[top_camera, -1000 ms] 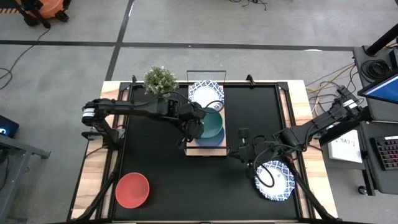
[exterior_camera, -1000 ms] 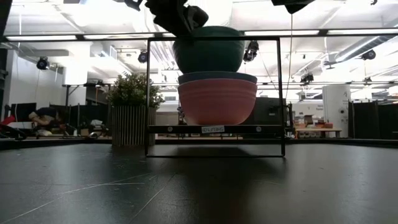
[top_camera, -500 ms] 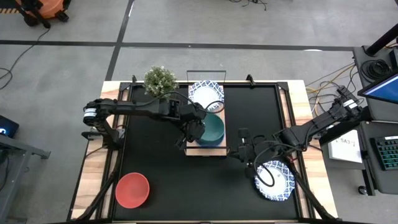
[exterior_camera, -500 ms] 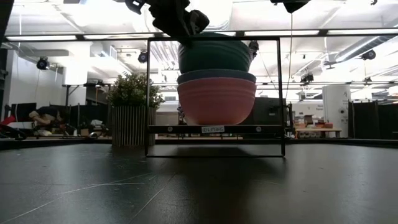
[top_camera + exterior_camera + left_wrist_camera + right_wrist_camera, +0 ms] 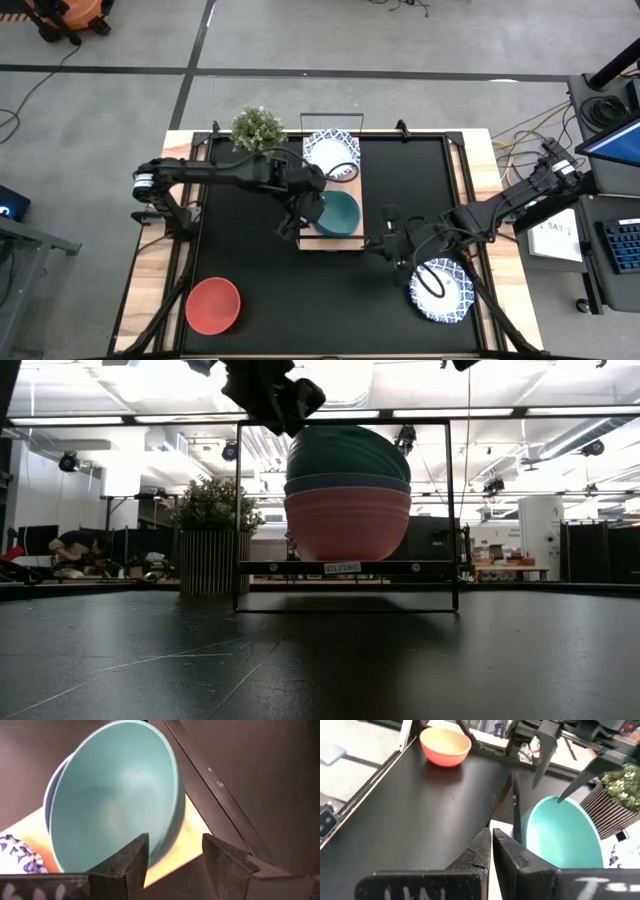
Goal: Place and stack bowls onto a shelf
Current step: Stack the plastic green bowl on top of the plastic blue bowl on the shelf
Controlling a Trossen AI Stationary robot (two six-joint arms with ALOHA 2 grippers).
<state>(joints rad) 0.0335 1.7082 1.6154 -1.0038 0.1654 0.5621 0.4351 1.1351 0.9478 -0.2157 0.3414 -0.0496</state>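
On the long light-brown wooden shelf [image 5: 345, 236] with its thin black wire frame, at mid-table, a plain green round bowl [image 5: 337, 211] sits on top of a blue bowl [image 5: 347, 484] nested in a pink bowl [image 5: 348, 523]; the low view shows the green one tipped slightly, not level; the left gripper [image 5: 306, 210] hangs just at the green bowl's left rim, fingers [image 5: 131, 861] spread apart and holding nothing, the wrist view showing the bowl's rim beyond the gap; a white bowl with blue-patterned scalloped rim [image 5: 331, 153] sits at the shelf's far end, beside a potted green plant [image 5: 257, 128] standing off the shelf's far-left corner; the right gripper [image 5: 385, 236] sits low just right of the shelf's near end, fingers [image 5: 480, 850] nearly pressed together with nothing between them; another white blue-patterned bowl [image 5: 441, 290] lies on the black tabletop mat [image 5: 270, 290] near the right arm; a plain red round bowl [image 5: 212, 305] rests at the mat's near-left corner, well apart from the shelf.
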